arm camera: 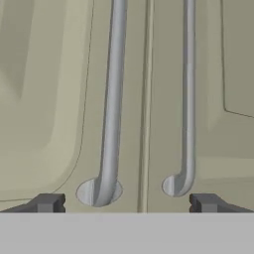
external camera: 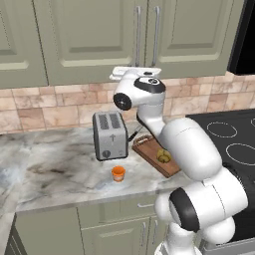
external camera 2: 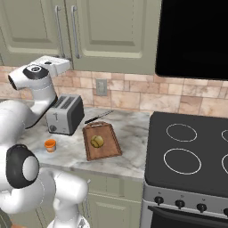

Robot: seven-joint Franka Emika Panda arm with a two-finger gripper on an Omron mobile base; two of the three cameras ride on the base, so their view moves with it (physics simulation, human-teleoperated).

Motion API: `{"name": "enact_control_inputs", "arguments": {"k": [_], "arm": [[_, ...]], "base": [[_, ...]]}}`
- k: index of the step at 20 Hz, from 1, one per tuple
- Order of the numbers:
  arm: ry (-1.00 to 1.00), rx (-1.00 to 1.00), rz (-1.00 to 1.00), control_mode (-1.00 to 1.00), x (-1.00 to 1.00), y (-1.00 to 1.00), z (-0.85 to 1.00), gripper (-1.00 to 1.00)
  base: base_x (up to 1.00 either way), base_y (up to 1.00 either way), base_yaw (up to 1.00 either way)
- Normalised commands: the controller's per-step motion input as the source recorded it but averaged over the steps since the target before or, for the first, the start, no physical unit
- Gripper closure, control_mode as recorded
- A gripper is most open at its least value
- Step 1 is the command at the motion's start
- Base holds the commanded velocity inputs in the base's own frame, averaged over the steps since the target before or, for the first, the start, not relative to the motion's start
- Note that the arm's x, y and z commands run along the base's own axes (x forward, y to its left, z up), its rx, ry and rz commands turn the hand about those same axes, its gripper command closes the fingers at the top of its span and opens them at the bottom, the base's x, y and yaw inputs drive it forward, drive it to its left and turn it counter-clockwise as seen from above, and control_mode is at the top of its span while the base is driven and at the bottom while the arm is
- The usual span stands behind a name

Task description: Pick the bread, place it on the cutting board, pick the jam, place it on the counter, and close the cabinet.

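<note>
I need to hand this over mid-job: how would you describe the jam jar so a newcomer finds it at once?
Start at the marbled counter left of the black stove and find the silver toaster by the wall. The jam stands alone just in front of it, near the counter's front edge. It is a small orange jar, unlike the yellowish bread, which lies on the reddish-brown cutting board.

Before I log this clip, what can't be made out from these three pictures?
- Gripper fingers, both base views: the arm's own head hides them.
- Cutting board, left base view: its near end is hidden behind the arm.
- Jam label: too small in both base views.
</note>
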Motion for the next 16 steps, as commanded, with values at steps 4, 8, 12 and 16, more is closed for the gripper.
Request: {"name": "enact_control_inputs", "arguments": {"k": [4, 8, 12, 16], "arm": [[0.0, 0.0, 0.03, -1.0, 0.27, 0.0, 0.0, -1.0], [0.0, 0.0, 0.03, -1.0, 0.24, 0.0, 0.0, -1.0], [0.02, 0.0, 0.03, -1.0, 0.23, 0.0, 0.0, -1.0], [0.03, 0.0, 0.03, -1.0, 0.21, 0.0, 0.0, -1.0]], "base": [[0.0, 0.0, 0.0], [0.0, 0.0, 0.0], [0.0, 0.0, 0.0], [0.0, 0.0, 0.0]]}}
